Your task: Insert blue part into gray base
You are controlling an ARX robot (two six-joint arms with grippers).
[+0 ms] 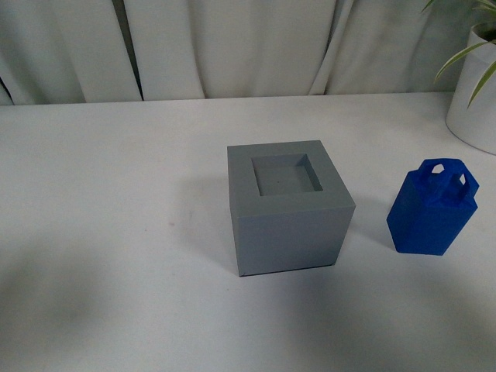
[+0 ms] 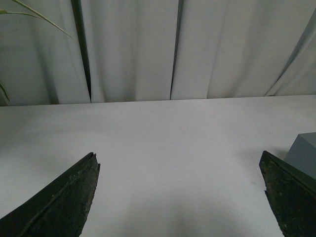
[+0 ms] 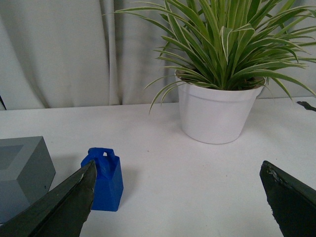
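Right end effector (image 3: 177, 168), jaws apart and empty, should grip the blue part (image 1: 431, 213) squarely — kept upright — then align over the gray base (image 1: 288, 225).

A white table (image 1: 116, 194) runs back to pale pleated curtains (image 1: 232, 46), and a leafy plant in a white pot (image 3: 217, 111) sits at the far right under soft, even light.

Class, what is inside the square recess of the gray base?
Nothing: the gray base shows a bare gray recess floor. The blue part stands apart, beside it. The recess's near inner wall is hidden by the rim.
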